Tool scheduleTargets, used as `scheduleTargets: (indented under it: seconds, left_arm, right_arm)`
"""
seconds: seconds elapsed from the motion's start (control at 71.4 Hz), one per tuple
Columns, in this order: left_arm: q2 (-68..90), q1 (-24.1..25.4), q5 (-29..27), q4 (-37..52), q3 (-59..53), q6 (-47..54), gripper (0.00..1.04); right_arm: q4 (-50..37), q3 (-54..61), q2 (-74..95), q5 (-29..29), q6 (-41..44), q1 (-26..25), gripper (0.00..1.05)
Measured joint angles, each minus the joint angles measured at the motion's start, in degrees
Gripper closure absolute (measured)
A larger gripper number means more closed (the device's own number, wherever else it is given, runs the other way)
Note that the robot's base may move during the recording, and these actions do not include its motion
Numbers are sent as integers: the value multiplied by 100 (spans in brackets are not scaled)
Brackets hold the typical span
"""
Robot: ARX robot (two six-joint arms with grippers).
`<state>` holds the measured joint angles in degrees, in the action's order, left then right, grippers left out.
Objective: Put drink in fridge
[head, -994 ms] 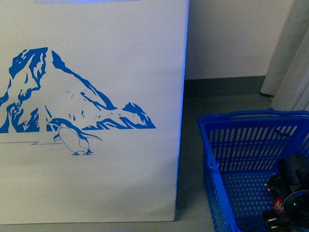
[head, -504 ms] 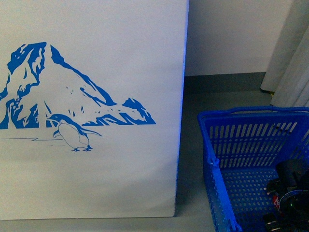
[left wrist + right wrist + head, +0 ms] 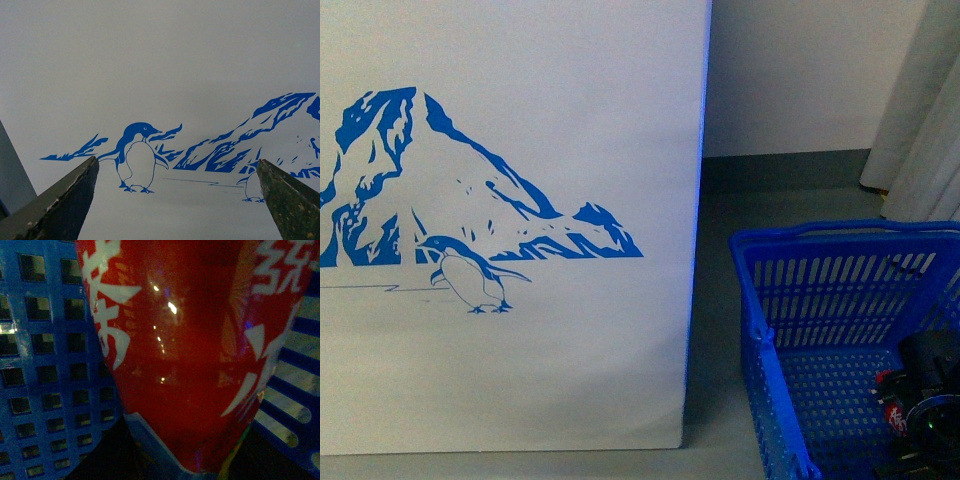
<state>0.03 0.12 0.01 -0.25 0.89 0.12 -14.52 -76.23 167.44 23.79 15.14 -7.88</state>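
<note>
Basket (image 3: 790,300) right of fridge (image 3: 570,380), w/ drink (image 3: 190,365) + right gripper (image 3: 928,390) inside; grip and drink axis: can't tell. Left gripper (image 3: 176,161) spread wide, facing fridge.

Probably shop: fridge (image 3: 520,380), shopping basket (image 3: 820,236).

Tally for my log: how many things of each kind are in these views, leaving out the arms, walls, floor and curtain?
Fridge: 1
Basket: 1
Drink: 1
Total: 3
</note>
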Motion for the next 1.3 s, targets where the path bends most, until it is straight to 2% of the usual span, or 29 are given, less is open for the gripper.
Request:
scheduleTargets:
  seconds: [0.364,0.686,0.812,1.064,1.176,1.302]
  left_arm:
    - [0,0,0,0,0,0,8]
    - [0,0,0,0,0,0,8]
    - [0,0,0,0,0,0,8]
    - [0,0,0,0,0,0,8]
    - [0,0,0,0,0,0,8]
    - [0,0,0,0,0,0,8]
  right_arm:
    - [-706,1204,-1228,-175,-44,26,68]
    - [-1344,3204,-4402,-1027,-409,339,68]
    - [-815,3941,-6441,-1386,-671,404,68]
    - [691,3821,-9635,-1657,-1237,389,69]
    - [1370,3738,-10933,-1585,-1443,551,69]
    - [1950,3751,-12157,-1143,-1674,909,69]
